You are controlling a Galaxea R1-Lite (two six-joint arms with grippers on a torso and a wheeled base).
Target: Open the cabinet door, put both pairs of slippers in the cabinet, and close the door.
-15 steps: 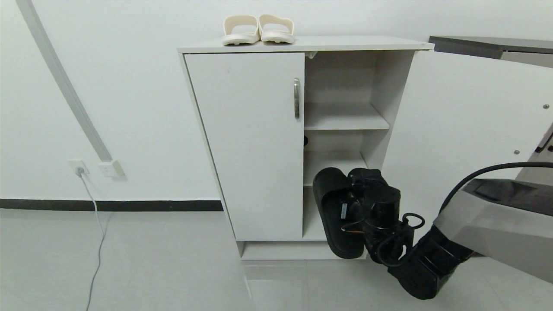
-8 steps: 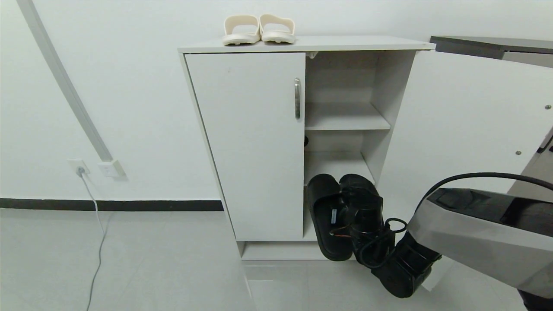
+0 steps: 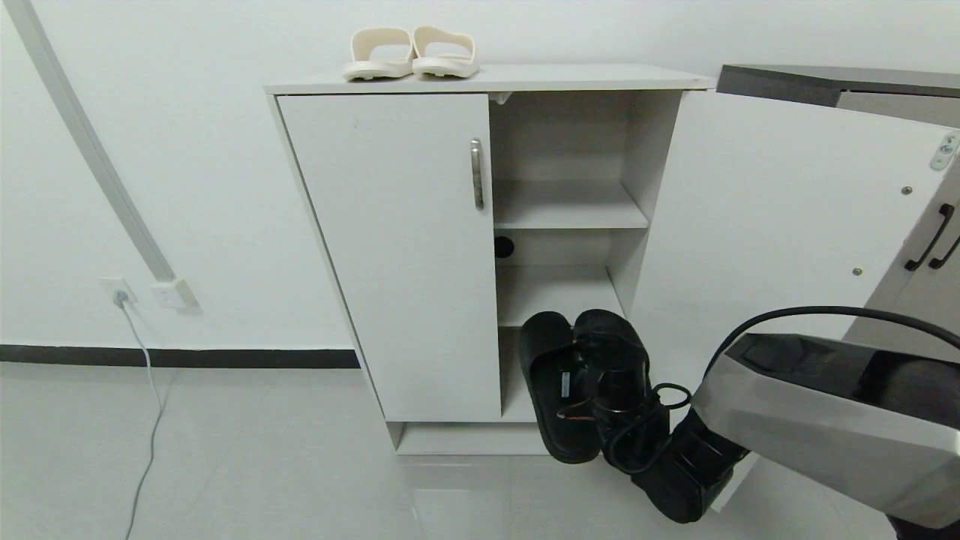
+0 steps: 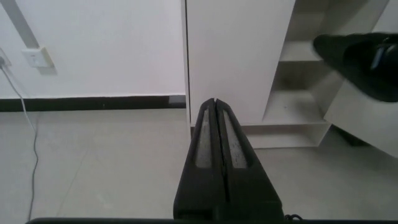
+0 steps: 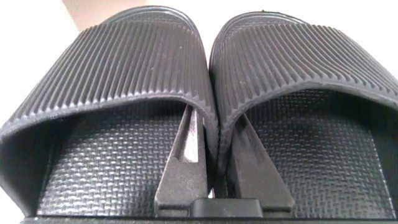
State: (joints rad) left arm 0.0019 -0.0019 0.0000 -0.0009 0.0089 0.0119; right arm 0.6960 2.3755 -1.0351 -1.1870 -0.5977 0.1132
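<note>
Black slippers hang as a pair at the mouth of the cabinet's lowest compartment. Their toes point into the cabinet and their heels are outside its front edge.

The right pincer is clamped on the two inner strap walls where the slippers meet. One finger sits inside each slipper, which appears meant to let a single grasp carry both shoes together.

The cabinet's right-hand door is swung wide open, leaving the shelves on that side free to reach. Its left-hand door is shut. Cream slippers sit side by side on top of the cabinet, not yet put away.

The right arm comes in low from the side of the open door. Its forearm slopes down toward the foot of the cabinet, with the wrist close above the floor and aimed at the bottom opening.

The left pincer is held back from the cabinet, facing its shut door. Its fingers are pressed together on nothing.
</note>
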